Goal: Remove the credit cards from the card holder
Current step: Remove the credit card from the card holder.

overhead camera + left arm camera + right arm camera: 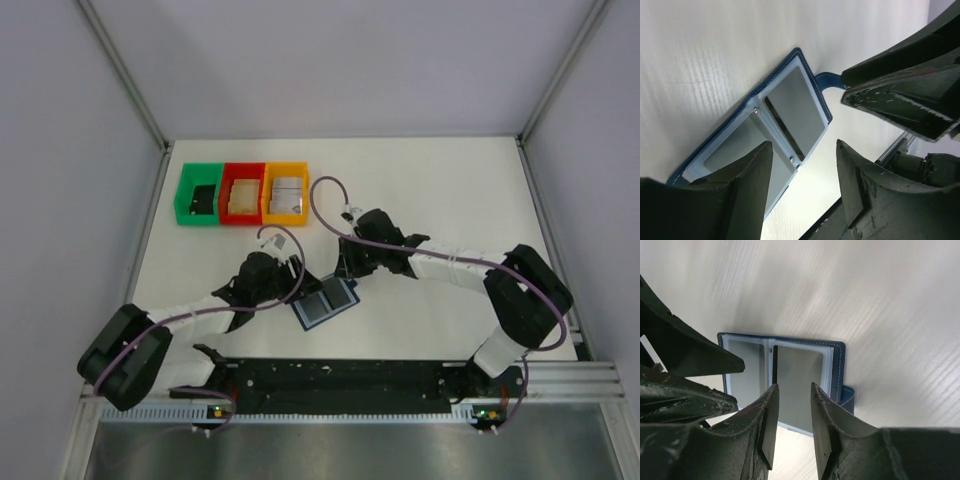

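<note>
Open card holder (327, 300) lying flat on the white tabletop (450, 190), inner side up, between the ends of the two arms. Left jaws: released, with the fingers (740, 190) standing well apart above one grey-blue panel (735, 150) and nothing between them. Right jaws: released, with only a narrow gap between the fingers (832, 435), which are poised over the other panel (797, 375). Nothing is clamped there, and contact with the holder cannot be told. A small dark blue tab (847, 395) projects from the holder's edge on the right arm's side. Each panel shows a flat grey face inside a pale rim. Whether these faces are credit cards or bare pockets cannot be told. Green bin (197, 195), red bin (241, 192) and orange bin (285, 192) stand side by side at the far left, well apart from the holder.
</note>
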Controlling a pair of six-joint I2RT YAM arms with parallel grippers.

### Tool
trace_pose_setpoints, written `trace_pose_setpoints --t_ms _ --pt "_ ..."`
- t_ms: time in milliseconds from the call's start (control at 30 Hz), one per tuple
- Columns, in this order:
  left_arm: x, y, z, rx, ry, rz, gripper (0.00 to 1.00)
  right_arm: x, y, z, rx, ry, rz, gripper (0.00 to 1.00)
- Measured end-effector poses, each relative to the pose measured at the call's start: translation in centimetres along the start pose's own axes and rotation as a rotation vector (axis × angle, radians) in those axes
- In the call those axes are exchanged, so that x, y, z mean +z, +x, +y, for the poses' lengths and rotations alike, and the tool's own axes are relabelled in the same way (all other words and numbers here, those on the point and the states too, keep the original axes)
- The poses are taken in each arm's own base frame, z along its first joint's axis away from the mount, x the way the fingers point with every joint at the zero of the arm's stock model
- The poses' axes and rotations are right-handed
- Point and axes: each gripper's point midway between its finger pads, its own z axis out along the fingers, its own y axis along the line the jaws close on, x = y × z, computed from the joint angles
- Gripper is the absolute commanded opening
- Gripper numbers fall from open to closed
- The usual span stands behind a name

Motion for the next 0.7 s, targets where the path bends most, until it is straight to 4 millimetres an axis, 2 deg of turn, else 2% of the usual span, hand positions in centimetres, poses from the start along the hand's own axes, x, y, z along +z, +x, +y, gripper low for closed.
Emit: trace_pose_setpoints --t_ms 100,333,467,700 --pt "0.6 -0.1 -0.4 -0.031 0.019 -0.005 0.58 0.8 0.3 -0.4 0.008 -0.017 0.007 0.3" --pt "1.4 0.8 -0.2 -0.084 0.01 0.018 0.58 2.4 2.9 -2.0 0.031 -0.006 0.061 0.27" --pt "1.6 1.0 -0.3 -0.086 0.012 0.022 0.58 2.5 2.8 -2.4 0.036 -0.003 0.048 0.18" --pt "2.6 1.9 0.2 -0.093 -0.013 0.057 0.54 2.7 3.1 -2.2 0.059 -0.034 0.039 0.15"
